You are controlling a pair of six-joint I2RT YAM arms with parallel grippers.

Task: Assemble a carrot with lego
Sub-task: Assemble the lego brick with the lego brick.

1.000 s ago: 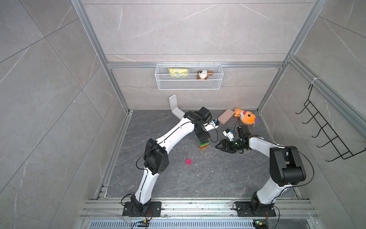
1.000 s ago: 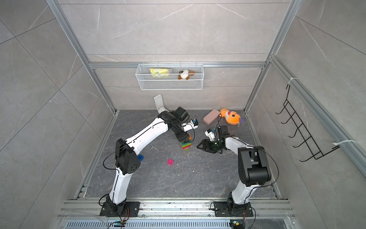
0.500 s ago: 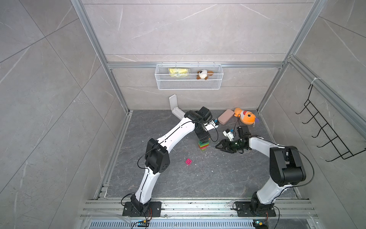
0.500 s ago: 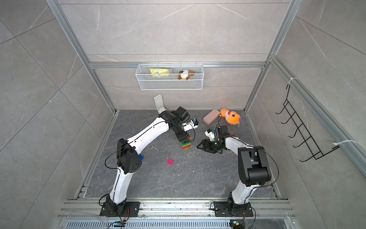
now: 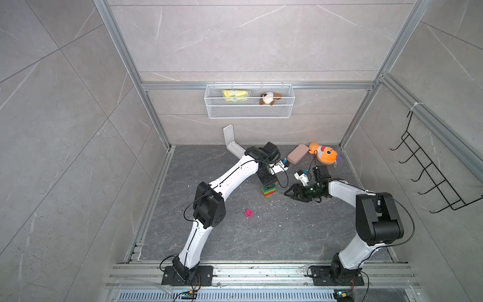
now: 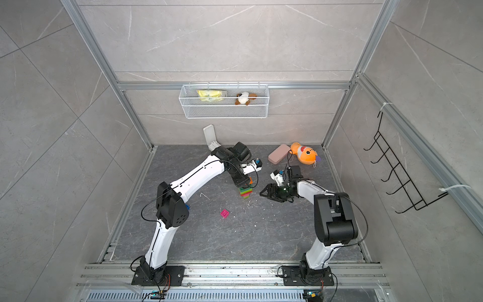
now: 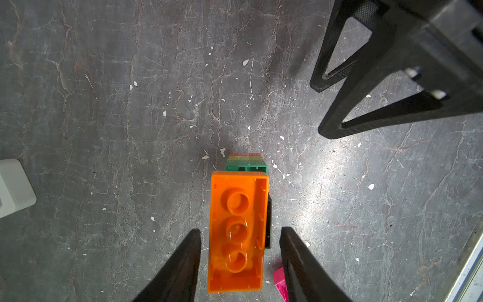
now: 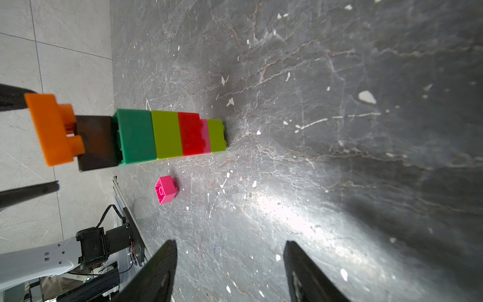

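The carrot (image 5: 269, 193) (image 6: 245, 192) stands upright on the dark floor, lime tip down, then pink, red, lime, green and black lego (image 8: 167, 134). An orange brick (image 7: 236, 230) (image 8: 52, 128) lies tilted on its black top, hollow side up. My left gripper (image 7: 240, 230) (image 5: 268, 181) hangs over the stack, open, one finger on each side of the orange brick with a gap showing. My right gripper (image 8: 229, 242) (image 5: 287, 193) (image 7: 318, 109) is low above the floor just right of the stack, open and empty. A loose pink brick (image 5: 248, 213) (image 8: 166, 189) lies nearer the front.
At the back lie a white hinged case (image 5: 232, 143), a pink oblong case (image 5: 298, 154) and an orange plush fish (image 5: 325, 154). A wire basket (image 5: 249, 104) hangs on the back wall. A blue brick (image 6: 187, 206) peeks out beside the left arm's elbow.
The left arm has shifted very slightly over the stack. The right arm has not moved.
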